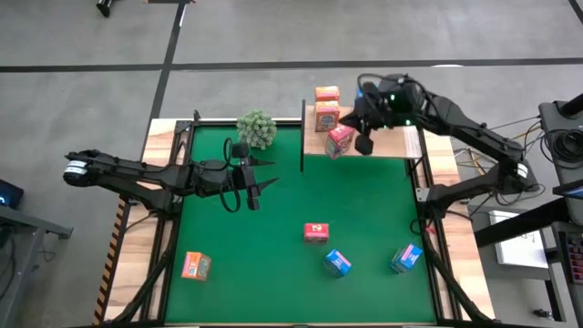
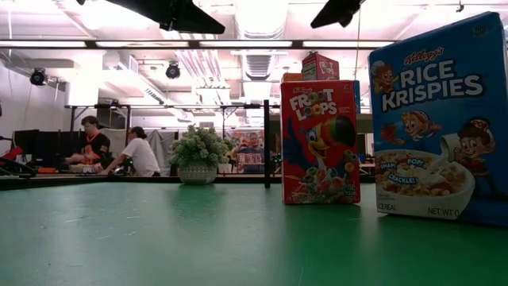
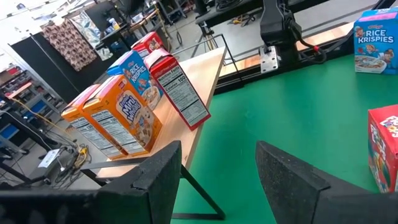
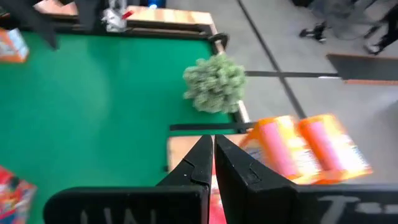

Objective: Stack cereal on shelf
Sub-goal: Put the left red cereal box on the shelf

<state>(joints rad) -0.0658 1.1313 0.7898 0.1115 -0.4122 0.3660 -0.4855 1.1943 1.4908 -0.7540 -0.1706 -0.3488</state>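
Green matting [image 1: 364,200] covers most of the table [image 1: 160,137] in the high view, with grey floor beyond its far edge. At the upper right of the mat sits the shelf [image 1: 396,144], a pale wooden board with a thin black post [image 1: 302,137] at its left end. Two orange cereal boxes [image 1: 327,107] stand at the shelf's left end, one behind the other, and a red-pink box [image 1: 339,140] leans tilted at the shelf's front edge just beside them. The left wrist view also shows a blue box [image 3: 138,73] standing among them.

The right gripper [image 1: 365,128] hangs above the shelf, just right of the tilted red-pink box; its jaws are closed together with nothing between them, as the right wrist view shows [image 4: 213,163].

The left gripper [image 1: 258,175] reaches in from the left of the frame over the mat, below the round green plant [image 1: 257,128], its jaws partly open and empty [image 3: 217,171].

Loose boxes lie on the mat in the lower part of the high view: a red one [image 1: 315,233] at centre, two blue ones [image 1: 338,263] [image 1: 406,259] to its lower right, and an orange one [image 1: 195,265] at lower left.

In the low view, people [image 2: 139,155] sit in the room behind the table.
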